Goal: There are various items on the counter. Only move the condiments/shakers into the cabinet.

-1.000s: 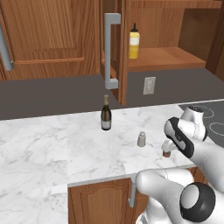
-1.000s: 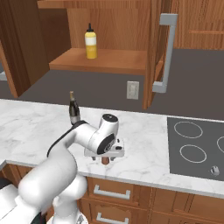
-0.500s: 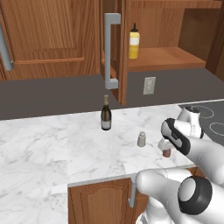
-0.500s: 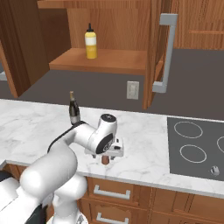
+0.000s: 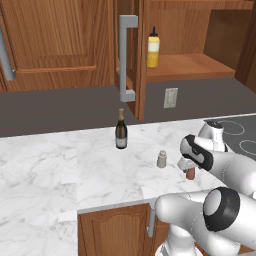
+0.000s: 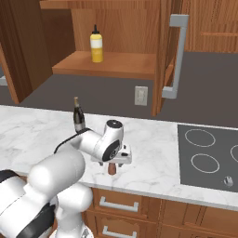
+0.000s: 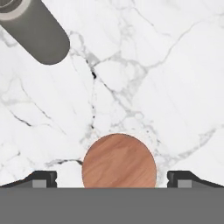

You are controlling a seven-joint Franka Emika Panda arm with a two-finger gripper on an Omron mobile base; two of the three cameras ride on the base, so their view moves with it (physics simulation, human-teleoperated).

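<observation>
White marble counter (image 5: 60, 165) runs under the open wall cabinet (image 6: 104, 65), and on the cabinet shelf I can see the yellow squeeze bottle (image 6: 96, 44) standing upright, so I judge that one done. On the slab, the wine bottle (image 5: 121, 130) stands back toward the wall, the grey shaker (image 5: 161, 159) sits upright in front of it, and the brown shaker (image 5: 190, 173) stands just beside the grey one, nearer the cooktop (image 6: 209, 155).

My gripper (image 6: 113, 160) points straight down over the brown shaker. In the hand view, its round wooden top (image 7: 119, 161) sits centred between the two fingertips (image 7: 41, 178), with clear marble showing on both sides of it. The shaker's long axis is vertical, in line with the hand. The grey shaker (image 7: 37, 30) lies off to the upper left of that view, well apart from the fingers.

The jaws are spread as wide as they go, holding nothing and touching nothing. I judge the next move to be a straight descent, then a squeeze around the brown shaker's body. The risk I see is a fingertip clipping the cap if the hand drifts sideways.
</observation>
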